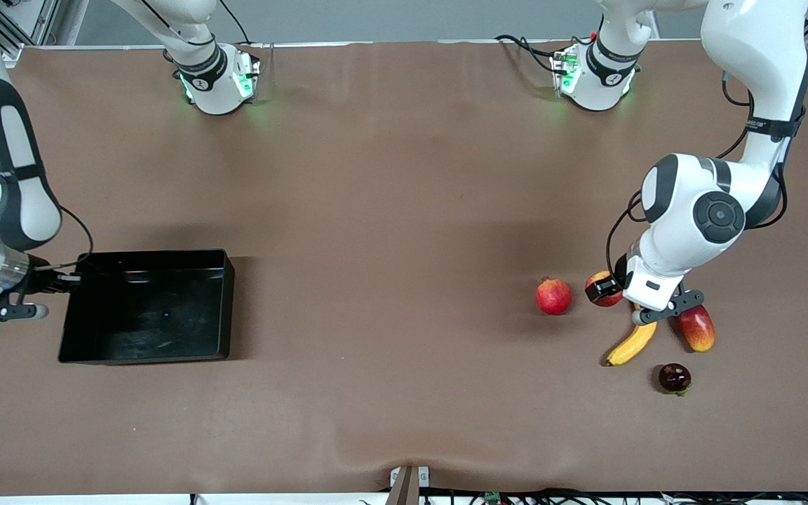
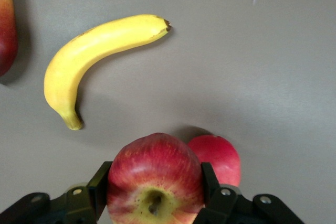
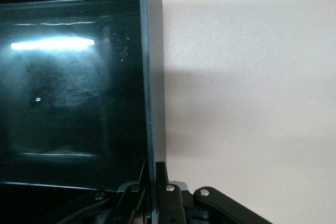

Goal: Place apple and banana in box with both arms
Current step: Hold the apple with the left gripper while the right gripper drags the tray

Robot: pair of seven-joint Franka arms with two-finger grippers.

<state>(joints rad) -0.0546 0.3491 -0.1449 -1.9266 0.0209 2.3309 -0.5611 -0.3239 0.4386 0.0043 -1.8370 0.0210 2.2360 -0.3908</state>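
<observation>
- Two tools engaged: left tool (image 2: 155,195) clamps the apple (image 2: 155,179), lower right of the front frame, ready for carrying.
- Right tool (image 3: 152,192) pinches the box (image 1: 144,308) wall, steadying it, lower left.
- Banana (image 1: 632,344) lies on the bench (image 1: 404,210), lower right.

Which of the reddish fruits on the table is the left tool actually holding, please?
The apple, the red one streaked with yellow, sits clamped in the left tool. The pomegranate and the mango lie free on the table.

Brown table (image 1: 404,175): box (image 1: 144,351), banana (image 1: 632,345), pomegranate (image 1: 553,296), mango (image 1: 697,327), mangosteen (image 1: 675,378).
</observation>
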